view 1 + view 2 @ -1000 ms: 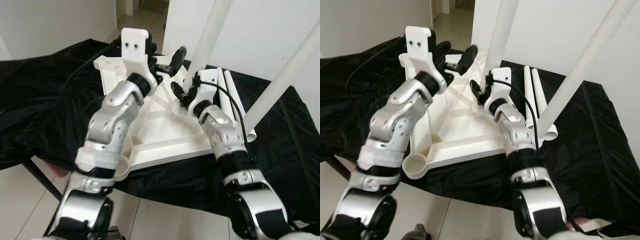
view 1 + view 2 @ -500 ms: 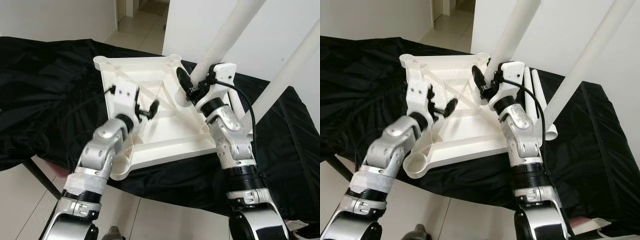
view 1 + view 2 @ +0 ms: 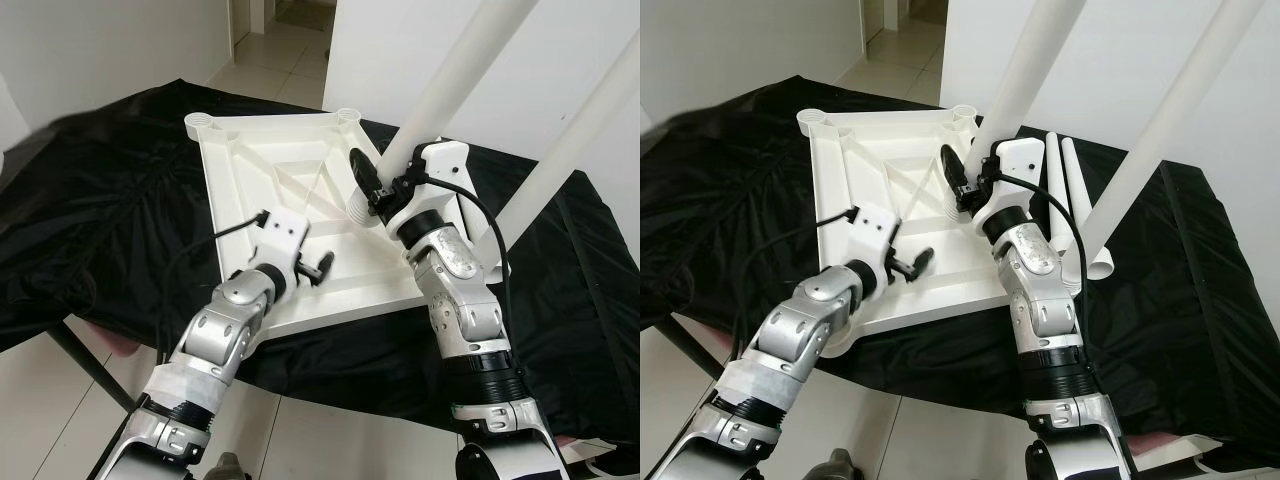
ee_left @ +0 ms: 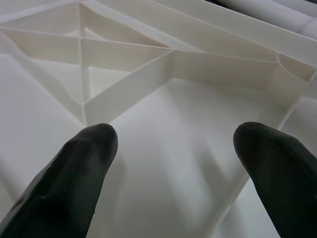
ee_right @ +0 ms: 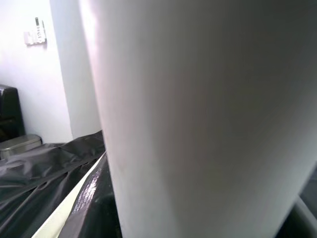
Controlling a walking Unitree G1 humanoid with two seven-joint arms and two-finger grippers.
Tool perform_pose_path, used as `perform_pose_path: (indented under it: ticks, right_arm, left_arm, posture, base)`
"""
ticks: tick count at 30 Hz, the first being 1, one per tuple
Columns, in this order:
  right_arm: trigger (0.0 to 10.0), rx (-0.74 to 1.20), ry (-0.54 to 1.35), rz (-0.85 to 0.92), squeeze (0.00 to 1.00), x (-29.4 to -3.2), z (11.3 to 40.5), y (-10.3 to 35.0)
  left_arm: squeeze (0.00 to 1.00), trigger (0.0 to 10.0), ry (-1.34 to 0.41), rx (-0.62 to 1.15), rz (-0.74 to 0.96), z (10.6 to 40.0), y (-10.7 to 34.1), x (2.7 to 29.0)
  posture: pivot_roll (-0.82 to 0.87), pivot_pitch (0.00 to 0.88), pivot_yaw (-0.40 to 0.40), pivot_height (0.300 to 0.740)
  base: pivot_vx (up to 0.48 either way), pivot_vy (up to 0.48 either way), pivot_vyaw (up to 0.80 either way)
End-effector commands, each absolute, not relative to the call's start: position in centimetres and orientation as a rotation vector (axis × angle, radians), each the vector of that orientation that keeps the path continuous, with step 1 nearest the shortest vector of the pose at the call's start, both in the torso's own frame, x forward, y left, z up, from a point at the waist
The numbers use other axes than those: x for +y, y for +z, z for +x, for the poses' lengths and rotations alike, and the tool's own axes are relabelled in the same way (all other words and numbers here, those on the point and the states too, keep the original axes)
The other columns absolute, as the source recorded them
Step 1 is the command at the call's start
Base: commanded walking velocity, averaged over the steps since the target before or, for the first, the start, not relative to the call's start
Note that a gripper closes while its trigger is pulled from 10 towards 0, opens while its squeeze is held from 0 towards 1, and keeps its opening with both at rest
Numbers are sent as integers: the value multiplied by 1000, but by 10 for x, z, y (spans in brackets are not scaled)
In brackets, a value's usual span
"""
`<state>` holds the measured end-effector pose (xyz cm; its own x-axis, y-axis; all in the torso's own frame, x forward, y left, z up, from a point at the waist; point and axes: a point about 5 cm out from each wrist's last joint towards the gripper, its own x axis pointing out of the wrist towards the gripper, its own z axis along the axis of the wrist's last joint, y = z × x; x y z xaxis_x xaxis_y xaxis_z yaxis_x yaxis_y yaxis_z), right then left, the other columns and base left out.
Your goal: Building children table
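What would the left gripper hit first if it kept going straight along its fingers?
Most likely the ribbed underside of the upturned white tabletop. The left gripper, fingers open, points down into a flat panel between the ribs; how close it is can't be judged.

A crumpled black cloth (image 3: 110,200) drapes the work table and spreads across most of the frame. White walls (image 3: 120,50) stand at upper left and upper right, with a doorway gap between them showing pale floor tiles (image 3: 290,50). More light tiles (image 3: 50,420) lie at lower left, in even daylight.
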<state>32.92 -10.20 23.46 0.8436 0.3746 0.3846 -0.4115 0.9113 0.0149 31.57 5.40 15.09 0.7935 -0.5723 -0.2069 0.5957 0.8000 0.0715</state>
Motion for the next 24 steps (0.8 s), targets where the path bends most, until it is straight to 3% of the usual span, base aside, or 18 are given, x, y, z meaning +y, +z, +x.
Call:
perform_pose_path:
  ticks: [1, 13, 24]
  right_arm:
    - [10000, -397, 402, 89, 0, -104, 328, 239]
    - [10000, -387, 361, 88, 0, -107, 325, 238]
    - [10000, -388, 351, 84, 0, -106, 325, 240]
  left_arm:
    - [0, 10000, -679, 171, 172, 311, 149, 44]
    - [0, 10000, -813, 113, 278, 305, 157, 16]
    - [0, 10000, -916, 269, 377, 298, 136, 5]
  posture:
    - [110, 32, -48, 740]
    - [101, 43, -33, 740]
    - [101, 42, -17, 740]
  base:
    - [0, 0, 0]
    - [0, 0, 0]
    - [0, 0, 0]
